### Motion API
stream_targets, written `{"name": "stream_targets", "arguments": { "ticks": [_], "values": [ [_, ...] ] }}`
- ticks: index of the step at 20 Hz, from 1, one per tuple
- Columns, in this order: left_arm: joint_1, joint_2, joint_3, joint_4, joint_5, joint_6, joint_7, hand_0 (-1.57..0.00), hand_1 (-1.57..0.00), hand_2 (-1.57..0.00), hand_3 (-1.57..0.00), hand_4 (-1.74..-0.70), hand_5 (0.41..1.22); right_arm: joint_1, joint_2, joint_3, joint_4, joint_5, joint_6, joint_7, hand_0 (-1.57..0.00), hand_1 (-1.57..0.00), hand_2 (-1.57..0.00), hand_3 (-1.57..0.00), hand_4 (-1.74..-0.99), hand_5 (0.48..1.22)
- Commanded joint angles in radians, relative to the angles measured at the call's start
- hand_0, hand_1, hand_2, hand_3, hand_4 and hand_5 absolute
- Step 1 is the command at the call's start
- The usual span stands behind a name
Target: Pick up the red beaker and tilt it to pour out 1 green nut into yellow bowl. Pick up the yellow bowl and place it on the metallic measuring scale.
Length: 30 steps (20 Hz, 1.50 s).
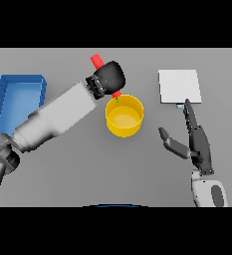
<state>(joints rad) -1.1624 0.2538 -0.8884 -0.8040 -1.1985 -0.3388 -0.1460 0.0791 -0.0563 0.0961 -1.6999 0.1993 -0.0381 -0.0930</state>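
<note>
My left hand (109, 77) is shut on the red beaker (96, 61), which is tilted with its mouth down over the far rim of the yellow bowl (124, 122). Only the beaker's upper end and a red bit at its mouth show past the hand. A small green nut (117, 100) sits just at the beaker's mouth, at the bowl's far rim. The metallic measuring scale (179, 86), a pale square plate, lies to the right of the bowl at the back. My right hand (198, 142) is open at the right, fingers straight, pointing toward the scale's near edge.
A blue tray (8, 99) lies at the far left of the grey table, partly behind my left arm. My left forearm crosses the table diagonally from the lower left up to the bowl.
</note>
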Motion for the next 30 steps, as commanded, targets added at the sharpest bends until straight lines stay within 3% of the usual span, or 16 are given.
{"name": "stream_targets", "arguments": {
  "ticks": [1,12,18,20,22,24,28,30],
  "values": [
    [-0.009,0.001,-0.019,0.009,-0.017,-0.004,-0.012,-1.57,-1.57,-1.57,-1.55,-1.74,1.221,0.001,0.01,0.007,0.013,0.003,0.0,-0.005,0.0,0.0,0.0,0.0,-1.152,0.567],
    [-0.118,-0.033,-0.182,0.069,-0.194,0.051,-0.078,-1.57,-1.57,-1.57,-1.57,-1.73,1.221,0.025,0.009,0.008,-0.011,0.001,0.0,-0.013,0.0,0.0,0.0,0.0,-1.13,0.577],
    [-0.332,-0.015,-0.179,0.141,-0.243,0.075,-0.153,-1.57,-1.57,-1.57,-1.57,-1.73,1.221,0.013,0.025,0.021,0.002,0.026,-0.018,-0.013,0.0,0.0,0.0,0.0,-1.135,0.563],
    [-0.39,0.019,-0.114,0.19,-0.213,0.08,-0.149,-1.57,-1.57,-1.57,-1.57,-1.72,1.221,-0.015,0.019,0.008,0.025,0.015,-0.016,-0.008,0.0,0.0,0.0,0.0,-1.13,0.554],
    [-0.447,0.047,-0.04,0.261,-0.18,0.109,-0.13,-1.57,-1.57,-1.57,-1.57,-1.72,1.221,0.011,0.009,0.011,-0.003,0.001,0.004,-0.048,0.0,0.0,0.0,0.0,-1.128,0.554],
    [-0.5,0.073,0.061,0.337,-0.121,0.086,-0.076,-1.57,-1.57,-1.57,-1.57,-1.73,1.221,-0.002,0.022,0.016,0.012,-0.014,0.014,-0.031,0.0,0.0,0.0,0.0,-1.105,0.559],
    [-0.519,0.175,0.385,0.487,0.138,0.031,0.051,-1.57,-1.57,-1.57,-1.51,-1.73,1.221,-0.005,0.009,0.018,0.015,-0.012,0.023,-0.047,0.0,0.0,0.0,0.0,-1.105,0.578],
    [-0.496,0.241,0.538,0.544,0.279,0.028,0.071,-1.57,-1.57,-1.57,-1.52,-1.74,1.221,-0.011,0.012,0.018,0.023,-0.018,0.025,-0.051,0.0,0.0,0.0,0.0,-1.116,0.582]
  ]
}}
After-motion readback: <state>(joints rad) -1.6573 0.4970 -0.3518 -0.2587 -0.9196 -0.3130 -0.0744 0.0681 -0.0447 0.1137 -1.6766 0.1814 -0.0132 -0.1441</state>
